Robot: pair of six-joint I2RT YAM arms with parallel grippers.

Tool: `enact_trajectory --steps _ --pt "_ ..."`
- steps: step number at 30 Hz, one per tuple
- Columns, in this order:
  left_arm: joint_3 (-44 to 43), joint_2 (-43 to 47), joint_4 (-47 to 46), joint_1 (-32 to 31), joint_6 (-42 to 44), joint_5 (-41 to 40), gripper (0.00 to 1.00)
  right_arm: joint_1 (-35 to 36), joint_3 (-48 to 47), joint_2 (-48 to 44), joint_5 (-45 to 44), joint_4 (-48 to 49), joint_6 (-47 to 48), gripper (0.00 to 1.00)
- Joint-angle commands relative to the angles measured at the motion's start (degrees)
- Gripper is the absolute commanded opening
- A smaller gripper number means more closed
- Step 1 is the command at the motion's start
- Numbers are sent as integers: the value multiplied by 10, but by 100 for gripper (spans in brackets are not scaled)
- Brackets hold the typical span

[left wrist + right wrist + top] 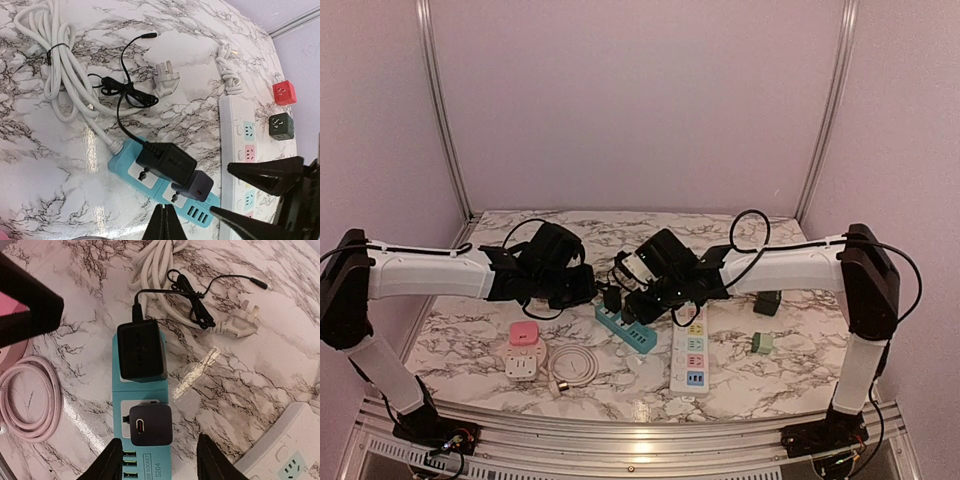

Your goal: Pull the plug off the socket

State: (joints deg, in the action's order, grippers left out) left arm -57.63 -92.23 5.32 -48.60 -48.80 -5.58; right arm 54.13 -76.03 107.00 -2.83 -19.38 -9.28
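Observation:
A teal power strip (116,390) lies on the marble table, also seen in the top view (625,330). Two plugs sit in its sockets: a large black adapter (141,350) with a thin black cord, and a small dark charger cube (150,425) with a USB-C port on top. My right gripper (160,460) hangs open over the strip's USB end. Its fingers (107,464) stand either side of the strip, just short of the cube, with nothing between them. My left gripper (166,212) is shut, its tips in the air left of the large adapter.
A white power strip (235,130) lies right of the teal one, with a red cube (284,93) and a dark green cube (281,125) beyond. A bundled white cable (60,65) and its plug (167,82) lie behind. A pink coiled cable (30,400) and a pink-topped socket (524,333) sit front left.

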Motion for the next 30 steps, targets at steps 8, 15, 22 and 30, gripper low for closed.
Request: enact_trajectory --steps 8,15,22,30 --pt "-124 -94 22 25 39 53 0 1 -7 22 7 36 43 48" --pt "-117 -113 8 25 27 77 0 1 0 27 15 43 43 48" --pt "-107 -127 8 25 22 90 0 0 0 35 13 51 41 46" --pt "-86 -131 5 26 18 77 0 1 0 46 21 58 38 45"
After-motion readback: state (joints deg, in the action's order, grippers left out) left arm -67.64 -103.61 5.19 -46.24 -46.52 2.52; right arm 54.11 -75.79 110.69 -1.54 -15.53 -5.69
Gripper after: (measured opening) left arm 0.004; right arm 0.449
